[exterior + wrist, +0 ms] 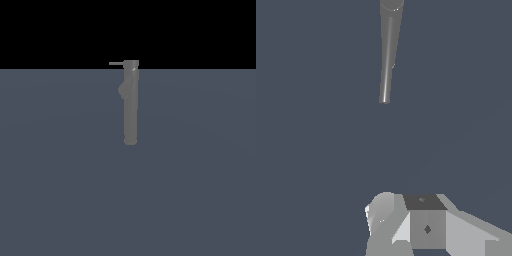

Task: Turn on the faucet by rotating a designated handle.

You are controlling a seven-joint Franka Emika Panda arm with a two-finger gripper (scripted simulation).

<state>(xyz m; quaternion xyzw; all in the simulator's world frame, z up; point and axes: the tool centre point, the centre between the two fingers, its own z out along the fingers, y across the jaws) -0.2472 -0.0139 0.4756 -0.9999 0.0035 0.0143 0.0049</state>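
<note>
The faucet (pixel 130 105) is a slim matte grey column standing upright on the floor, with a small bump on its side that faces the exterior view's left. The handle (pixel 116 63), a thin short rod, sticks out level from the cap toward the exterior view's left. The wrist view looks down the faucet (pixel 388 55), which tapers toward the floor, and its cap end is cut off by the frame edge. The handle does not show there. Light-grey parts of my gripper (pixel 406 225) fill the near edge of the wrist view, well apart from the column. Its jaws cannot be made out. The exterior view shows no gripper.
A flat blue-grey floor (pixel 60 190) spreads around the faucet in both views. Black background lies above its far edge in the exterior view. No other object shows.
</note>
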